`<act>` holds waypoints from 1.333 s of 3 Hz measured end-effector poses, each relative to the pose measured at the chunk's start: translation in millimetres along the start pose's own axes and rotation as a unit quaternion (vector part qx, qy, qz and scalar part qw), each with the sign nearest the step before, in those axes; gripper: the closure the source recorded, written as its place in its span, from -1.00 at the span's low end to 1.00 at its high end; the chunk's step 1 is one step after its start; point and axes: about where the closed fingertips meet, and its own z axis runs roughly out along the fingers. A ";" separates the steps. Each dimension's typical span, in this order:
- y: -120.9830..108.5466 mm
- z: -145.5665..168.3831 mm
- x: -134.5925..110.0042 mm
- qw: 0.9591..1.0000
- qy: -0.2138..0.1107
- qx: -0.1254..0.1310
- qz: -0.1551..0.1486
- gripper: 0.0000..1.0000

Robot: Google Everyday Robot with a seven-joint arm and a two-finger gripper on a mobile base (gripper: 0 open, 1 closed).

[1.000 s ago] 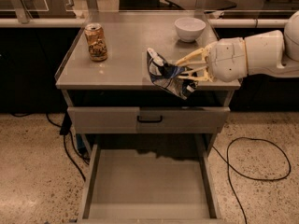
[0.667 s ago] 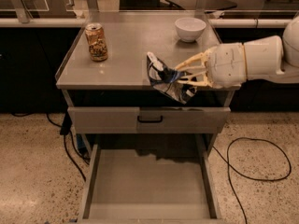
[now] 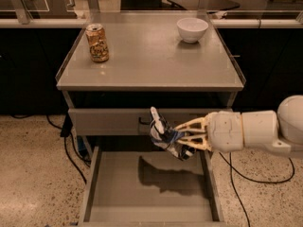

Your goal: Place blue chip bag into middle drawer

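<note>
Below counter (image 3: 151,65) front edge, right of center, gripper (image 3: 182,141) hangs w/ jaws clamped on bag (image 3: 163,136), held over open drawer (image 3: 118,197), not touching floor, prob. so release drops it inside. Can (image 3: 97,42) left side, bowl (image 3: 192,29) back-right.

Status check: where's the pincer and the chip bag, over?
Pincer shut on crumpled dark blue foil chip bag, held above the open wide grey metal middle drawer. Bag not yet down. Nothing blocking the drop.
</note>
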 end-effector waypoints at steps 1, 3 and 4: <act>53.7 18.6 17.1 1.000 0.015 -0.018 0.012 1.00; 138.7 51.8 96.2 0.998 0.055 -0.025 0.025 1.00; 138.7 51.8 96.2 0.998 0.055 -0.025 0.025 1.00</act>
